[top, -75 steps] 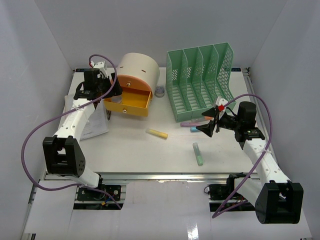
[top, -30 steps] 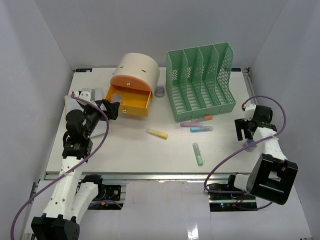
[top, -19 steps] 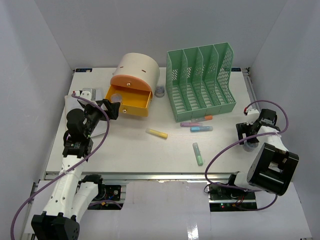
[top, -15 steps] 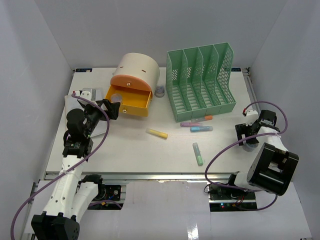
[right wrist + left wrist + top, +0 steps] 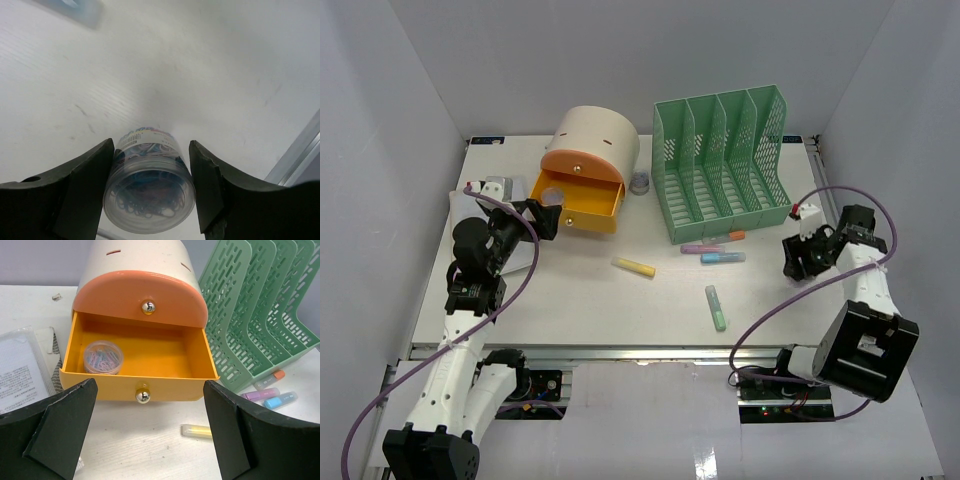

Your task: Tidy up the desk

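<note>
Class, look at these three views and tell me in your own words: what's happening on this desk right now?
Two robot arms are tidying the desk. The right gripper is shut on a small clear jar near the right edge. The left gripper hangs open in front of the orange drawer, which is pulled out with a jar of paper clips inside. Several highlighters lie loose in front of the green file rack.

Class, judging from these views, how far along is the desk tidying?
Done: one clip tub sits in the open orange drawer. In hand: the right gripper clamps a second clear tub. Remaining: markers lie loose on the desk; the left gripper is open.
</note>
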